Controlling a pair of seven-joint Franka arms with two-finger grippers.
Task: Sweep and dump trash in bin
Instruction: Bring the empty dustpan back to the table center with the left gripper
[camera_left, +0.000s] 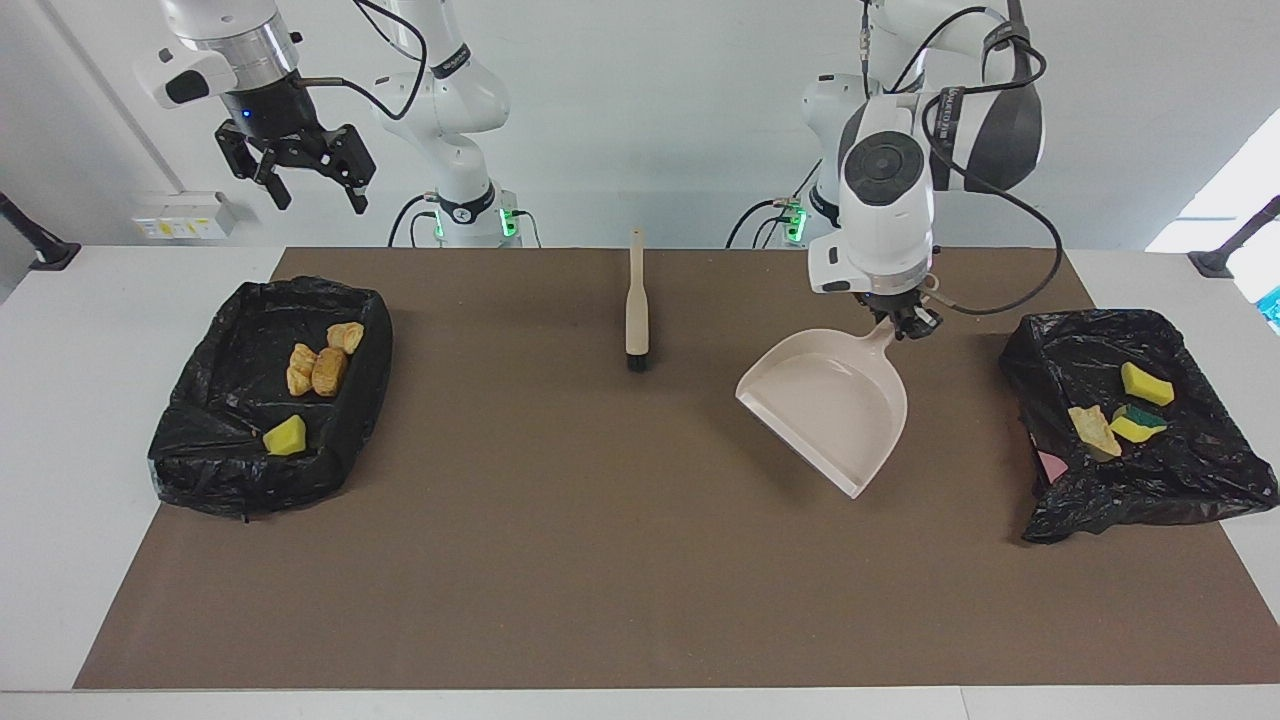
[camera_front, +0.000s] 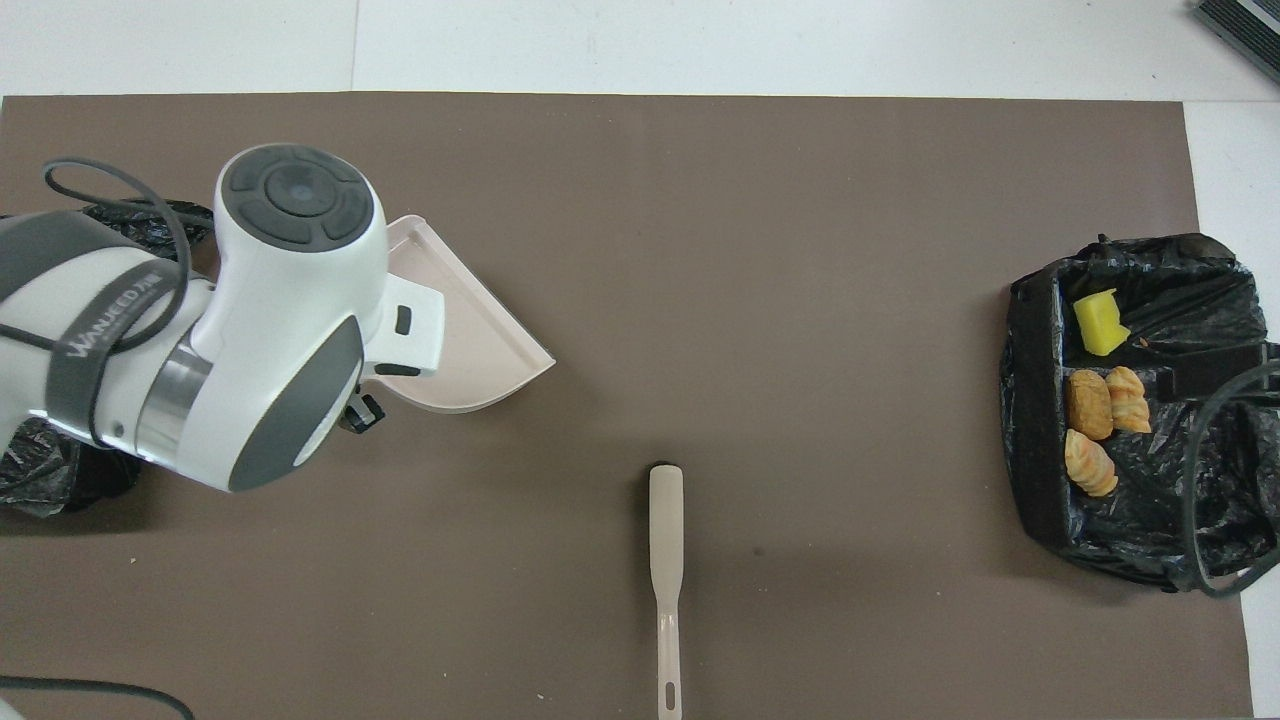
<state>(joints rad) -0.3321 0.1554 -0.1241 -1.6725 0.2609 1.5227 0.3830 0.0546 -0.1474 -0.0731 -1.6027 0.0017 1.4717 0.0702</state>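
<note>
My left gripper (camera_left: 905, 322) is shut on the handle of the empty beige dustpan (camera_left: 830, 405), held tilted low over the mat between the brush and the bin at the left arm's end; the arm hides the gripper in the overhead view, where the dustpan (camera_front: 470, 340) shows. That black-bagged bin (camera_left: 1040, 350) holds yellow sponge chunks (camera_left: 1146, 384) and a tan piece (camera_left: 1092, 428). The bin at the right arm's end (camera_left: 200, 440) holds three tan pieces (camera_left: 320, 365) and a yellow chunk (camera_left: 285, 435). My right gripper (camera_left: 305, 180) is open, raised above that bin.
A beige brush (camera_left: 635, 310) with a dark head lies on the brown mat near the robots, midway between the arms; it also shows in the overhead view (camera_front: 665, 560). The brown mat (camera_left: 600, 560) covers most of the white table.
</note>
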